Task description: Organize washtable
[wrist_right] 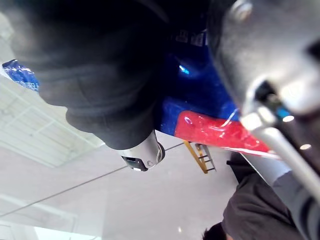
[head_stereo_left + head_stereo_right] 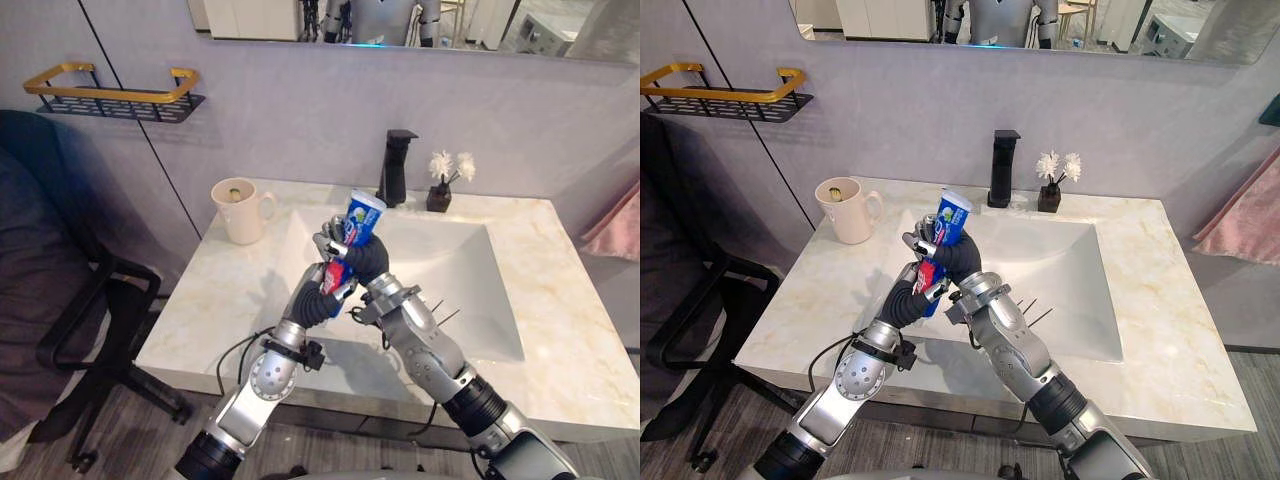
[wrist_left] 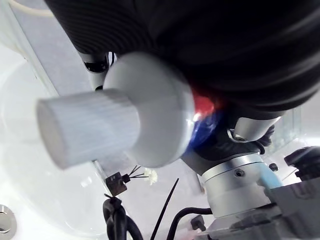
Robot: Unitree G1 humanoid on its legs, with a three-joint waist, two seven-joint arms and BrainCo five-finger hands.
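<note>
Right hand (image 2: 366,258) curled round toothpaste tube (image 2: 363,214), mid-frame above sink (image 2: 455,265); left hand (image 2: 326,292) clasps tube's lower end. Mug (image 2: 240,211) on tabletop (image 2: 215,305), upper left.

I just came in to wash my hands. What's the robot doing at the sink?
The robot holds a toothpaste tube in both hands above the sink basin. Its left robot hand grips the lower, capped end. Its right robot hand grips higher up, and the flat blue end sticks up. A cream mug sits on the counter left of the basin. A black faucet and a small vase of white flowers stand at the back.
</note>
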